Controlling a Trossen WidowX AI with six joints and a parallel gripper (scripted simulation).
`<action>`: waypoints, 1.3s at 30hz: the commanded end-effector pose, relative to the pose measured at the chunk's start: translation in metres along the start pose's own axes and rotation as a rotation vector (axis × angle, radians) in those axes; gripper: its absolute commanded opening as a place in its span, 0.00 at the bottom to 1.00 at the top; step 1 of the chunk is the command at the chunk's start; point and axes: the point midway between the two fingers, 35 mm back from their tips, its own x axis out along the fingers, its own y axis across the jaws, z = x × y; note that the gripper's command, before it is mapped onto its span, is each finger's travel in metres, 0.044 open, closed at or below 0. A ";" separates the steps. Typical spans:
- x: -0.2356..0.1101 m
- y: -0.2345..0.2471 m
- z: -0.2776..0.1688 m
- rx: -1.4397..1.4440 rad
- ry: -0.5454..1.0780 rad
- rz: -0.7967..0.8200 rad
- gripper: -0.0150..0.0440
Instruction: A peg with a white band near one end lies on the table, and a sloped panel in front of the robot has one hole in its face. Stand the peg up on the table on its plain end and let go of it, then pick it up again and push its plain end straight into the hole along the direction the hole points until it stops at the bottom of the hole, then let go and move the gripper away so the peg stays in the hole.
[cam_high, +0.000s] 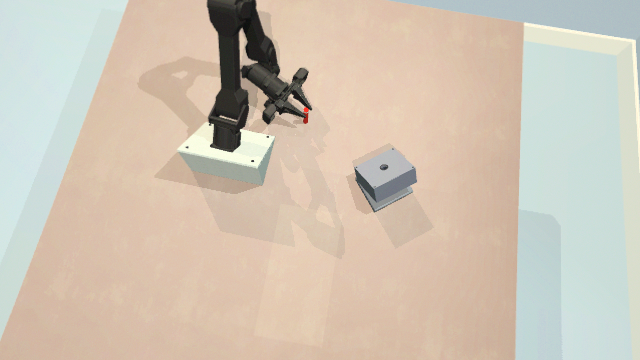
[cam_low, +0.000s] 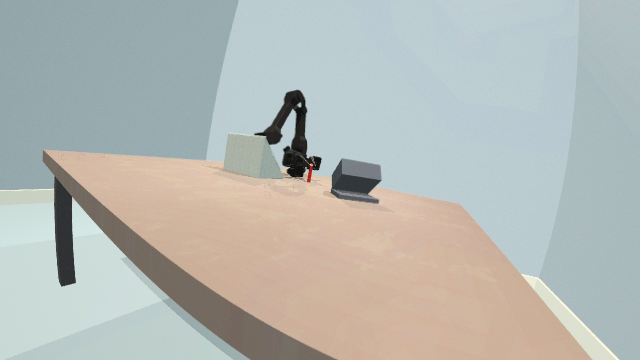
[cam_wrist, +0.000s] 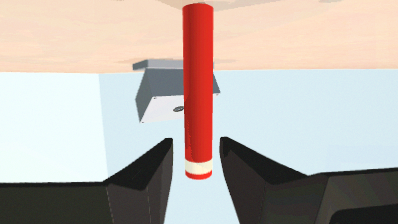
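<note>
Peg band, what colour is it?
White band on a red peg; clearest in the wrist view.

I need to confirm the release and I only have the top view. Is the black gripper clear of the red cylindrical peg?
Observer: Yes. In the wrist view the gripper is open, with a gap between each finger and the peg.
Operator: Which end is up?
Observer: The white band is at the gripper's end, and the plain end meets the tan table.
Operator: Is it standing?
Observer: In the exterior view it stands apart from the grey sloped panel.
</note>
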 end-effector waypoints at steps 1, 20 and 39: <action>0.000 0.000 0.000 -0.001 0.000 0.001 0.47; 0.000 0.000 0.000 -0.001 0.000 0.001 0.47; 0.000 0.000 0.000 -0.001 0.000 0.001 0.88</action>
